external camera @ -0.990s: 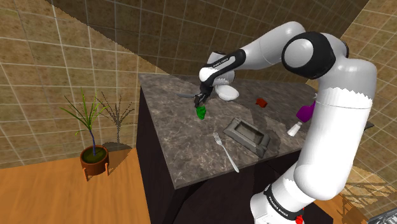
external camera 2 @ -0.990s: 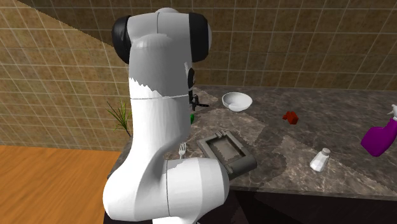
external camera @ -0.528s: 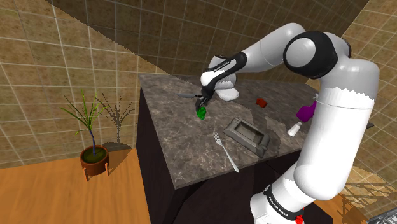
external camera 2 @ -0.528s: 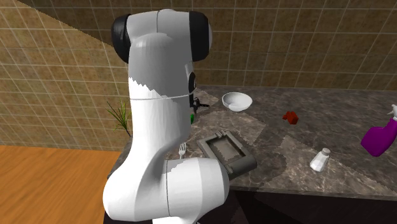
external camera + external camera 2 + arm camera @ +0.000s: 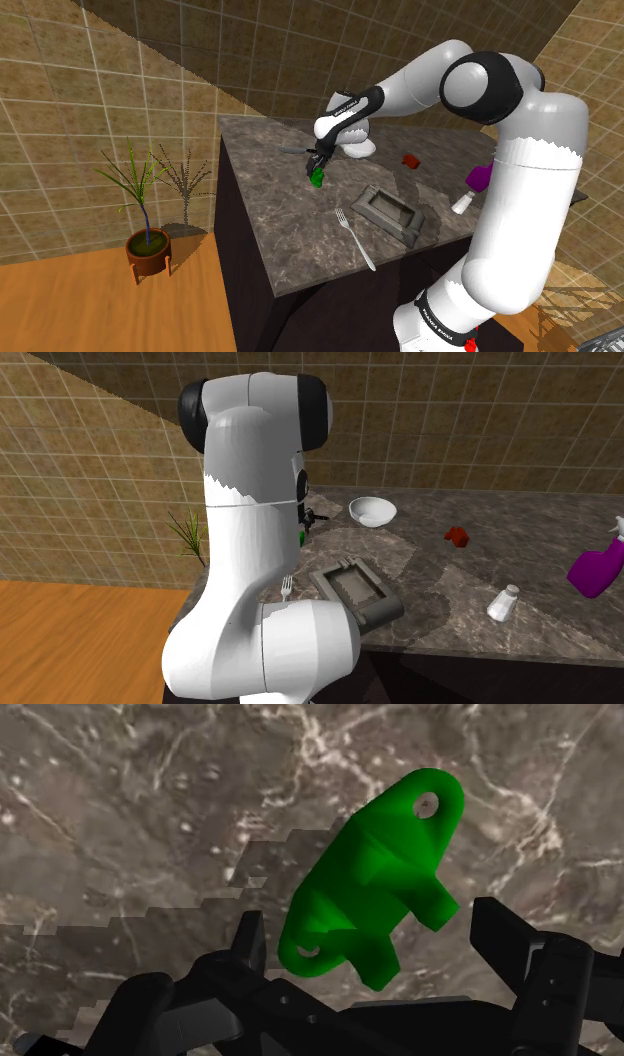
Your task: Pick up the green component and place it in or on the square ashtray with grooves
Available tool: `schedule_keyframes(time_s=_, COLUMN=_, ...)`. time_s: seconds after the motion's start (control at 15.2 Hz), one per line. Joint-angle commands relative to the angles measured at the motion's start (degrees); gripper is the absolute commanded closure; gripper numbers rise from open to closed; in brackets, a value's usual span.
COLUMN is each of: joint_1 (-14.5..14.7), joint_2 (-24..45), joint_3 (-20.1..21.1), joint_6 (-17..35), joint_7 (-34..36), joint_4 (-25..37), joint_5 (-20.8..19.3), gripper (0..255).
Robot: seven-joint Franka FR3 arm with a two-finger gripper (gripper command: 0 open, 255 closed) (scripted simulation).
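One dark marble counter [image 5: 270, 210] carries one green component [image 5: 375, 894], one grey square ashtray [image 5: 374, 610], one white bowl [image 5: 372, 510], one silver fork [image 5: 355, 238], one small red object [image 5: 457, 536], one purple spray bottle [image 5: 597, 569] and one white shaker [image 5: 502, 602]; one leafy plant stands beside it

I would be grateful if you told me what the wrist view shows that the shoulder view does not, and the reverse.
The wrist view adds the holes through the green component and the open claw's fingers flanking it, a gap beside one. The shoulder view adds the square ashtray, fork, white bowl, purple spray bottle, white shaker and potted plant. Both share the claw, the green component and the marbled countertop.
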Motion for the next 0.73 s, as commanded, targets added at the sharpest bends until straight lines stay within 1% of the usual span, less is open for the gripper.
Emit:
schedule_keyframes(time_s=0.0, joint_1=0.00, joint_2=0.00, joint_3=0.00, joint_6=0.00, joint_7=0.00, joint_4=0.00, joint_5=0.00, gripper=0)
schedule_keyframes(time_s=0.07, joint_1=0.00, joint_2=0.00, joint_3=0.00, joint_6=0.00, joint_7=0.00, joint_4=0.00, joint_5=0.00, gripper=255)
schedule_keyframes(time_s=0.66, joint_1=0.01, joint_2=0.01, joint_3=-0.01, joint_6=0.01, joint_7=0.00, joint_4=0.01, joint_5=0.01, gripper=255)
